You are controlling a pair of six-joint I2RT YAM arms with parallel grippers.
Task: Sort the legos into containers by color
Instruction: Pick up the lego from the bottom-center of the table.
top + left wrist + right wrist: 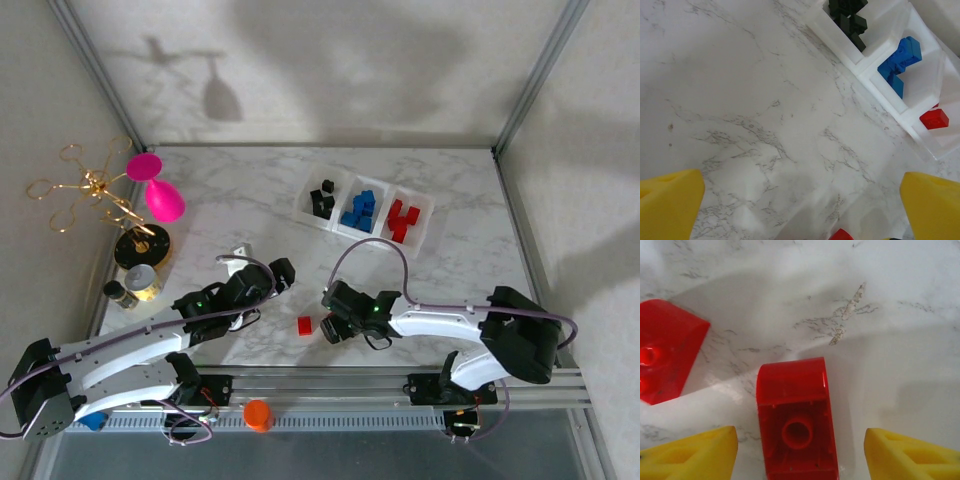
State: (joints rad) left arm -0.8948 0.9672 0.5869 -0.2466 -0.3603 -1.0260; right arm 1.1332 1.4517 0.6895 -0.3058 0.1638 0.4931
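**Centre on the tipped red brick before closing**

The right claw (800, 440) is released. Its yellow fingers (695, 455) stand either side of a red brick (794, 390) on the bench (900, 315), with a gap showing at each side, so nothing is gripped yet. The brick is tipped, its hollow underside turned to the wrist camera.

The step in hand looks like the pick. The brick sits slightly nearer one finger than the other. I would centre the claw first, so both fingers meet the brick's flat sides together. Otherwise the first one to land will likely shove or twist such a light, smooth piece. The fingers should also sit low on its walls before closing.

A second red brick (665, 350), studs showing, lies near but apart, ahead and to one side. The finger on that side should stay clear of it.

From above, the right arm (450, 325) reaches low from its base across the near bench, towards the left. The left arm (130, 345) stretches diagonally towards the middle. The left claw (275, 275) is spread wide and empty over bare marble.

Farther off sits the white tray (870, 65), holding black bricks (322, 197), blue bricks (360, 210) and red bricks (403, 220) in separate compartments. The red end is the likely target, and the carry must clear its wall.
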